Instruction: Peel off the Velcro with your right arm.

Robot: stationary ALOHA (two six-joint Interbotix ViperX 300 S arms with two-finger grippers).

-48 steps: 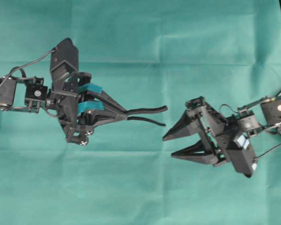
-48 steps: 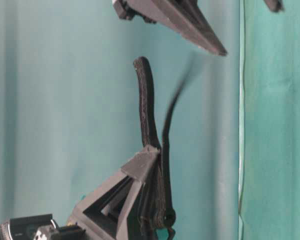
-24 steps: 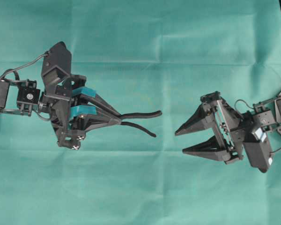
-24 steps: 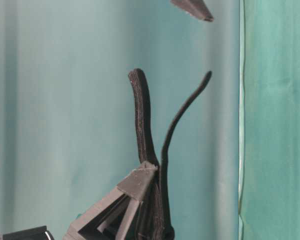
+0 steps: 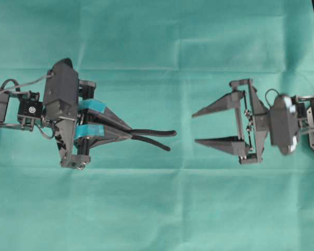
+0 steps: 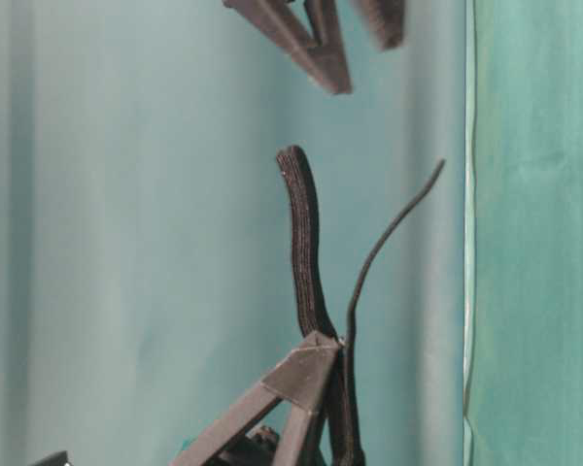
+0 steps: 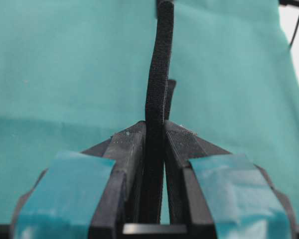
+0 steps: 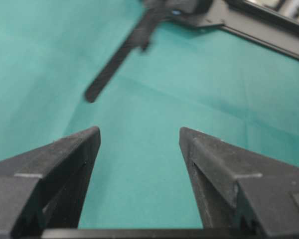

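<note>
We are clamping Velcro (image 7: 158, 64) in left gripper (image 7: 154, 129), taped jaws pinching its root end so free end is sticking out as handle.

Two layers are parting at free end in overhead view, Velcro (image 5: 152, 136) forking toward right side, likely giving us one flap to seize.

Further out, right gripper (image 5: 194, 127) is facing strip, plain black jaws standing apart and holding nothing, near tips but not touching.

Cloth (image 5: 157, 42) is lying beneath both arms.

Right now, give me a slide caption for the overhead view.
Left gripper clamps the Velcro, its free ends splayed toward the open right gripper, a gap between them.
</note>
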